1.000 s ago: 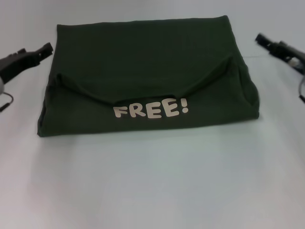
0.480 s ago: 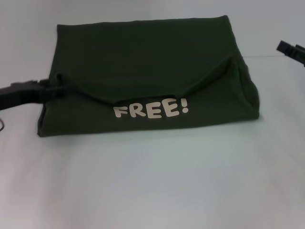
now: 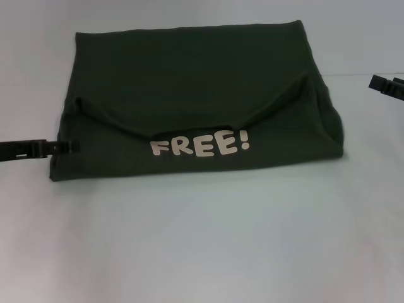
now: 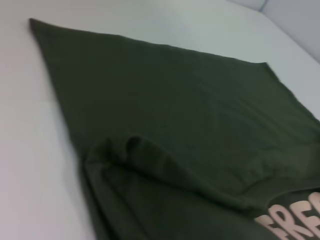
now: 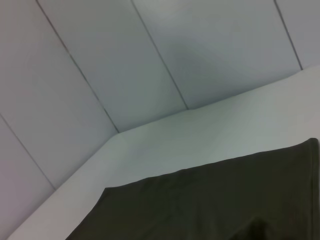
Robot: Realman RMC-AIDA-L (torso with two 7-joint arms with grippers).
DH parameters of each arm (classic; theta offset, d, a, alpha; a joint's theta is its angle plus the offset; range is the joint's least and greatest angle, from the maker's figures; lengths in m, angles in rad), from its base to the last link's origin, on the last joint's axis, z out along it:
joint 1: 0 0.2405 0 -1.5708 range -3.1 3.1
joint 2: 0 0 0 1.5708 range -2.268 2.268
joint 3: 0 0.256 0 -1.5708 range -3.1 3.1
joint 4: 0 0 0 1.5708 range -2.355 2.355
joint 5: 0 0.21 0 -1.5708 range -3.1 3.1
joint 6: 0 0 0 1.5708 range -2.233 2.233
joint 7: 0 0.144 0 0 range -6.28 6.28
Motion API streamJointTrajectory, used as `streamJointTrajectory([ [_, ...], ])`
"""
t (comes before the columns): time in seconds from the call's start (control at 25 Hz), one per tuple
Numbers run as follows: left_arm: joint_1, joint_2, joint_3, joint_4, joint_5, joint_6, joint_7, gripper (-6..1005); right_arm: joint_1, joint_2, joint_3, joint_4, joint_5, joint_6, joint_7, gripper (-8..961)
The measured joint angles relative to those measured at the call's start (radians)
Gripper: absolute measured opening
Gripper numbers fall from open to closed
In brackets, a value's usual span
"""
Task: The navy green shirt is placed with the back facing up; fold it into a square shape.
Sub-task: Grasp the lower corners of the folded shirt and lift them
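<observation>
So, head view: the navy green shirt [image 3: 196,104] lies folded on the desk [image 3: 202,240], left claw [image 3: 63,147] at its near-left edge, right claw [image 3: 385,86] well off its right; can't tell either grip. Left wrist: soft, floppy sleeve fold [image 4: 150,160], so pinch a doubled edge. Right wrist: only the shirt's far edge.

The navy green shirt [image 3: 189,82] is plain dark olive, with cream "FREE!" lettering [image 3: 200,144] on its near fold. It lies on a pale white desk [image 3: 202,240]. Both claws, left claw [image 3: 66,147] and right claw [image 3: 379,82], are black.
</observation>
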State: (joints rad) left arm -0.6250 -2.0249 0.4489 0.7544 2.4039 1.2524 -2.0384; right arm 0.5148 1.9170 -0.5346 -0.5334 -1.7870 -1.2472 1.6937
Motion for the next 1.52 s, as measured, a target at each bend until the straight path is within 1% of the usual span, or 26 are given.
streamJointTrajectory([
  [0.2, 0.006, -0.003, 0.007, -0.011, 0.037, -0.044, -0.019, 920, 0.000, -0.003, -0.005, -0.012, -0.014, -0.004, 0.007, 849],
  [0.56, -0.006, -0.001, 0.017, -0.049, 0.047, -0.052, -0.026, 921, -0.001, -0.015, -0.011, -0.012, -0.021, 0.003, 0.009, 848],
  [0.88, -0.012, -0.004, 0.027, -0.066, 0.048, -0.063, -0.018, 920, -0.002, -0.016, -0.011, -0.013, -0.032, 0.002, 0.009, 848],
  [1.12, -0.013, -0.007, 0.057, -0.085, 0.054, -0.091, -0.016, 920, -0.004, -0.017, -0.012, -0.013, -0.032, -0.003, 0.009, 847],
  [1.52, -0.015, -0.009, 0.073, -0.087, 0.055, -0.072, -0.017, 921, -0.010, -0.016, -0.012, -0.013, -0.032, -0.003, 0.010, 846],
])
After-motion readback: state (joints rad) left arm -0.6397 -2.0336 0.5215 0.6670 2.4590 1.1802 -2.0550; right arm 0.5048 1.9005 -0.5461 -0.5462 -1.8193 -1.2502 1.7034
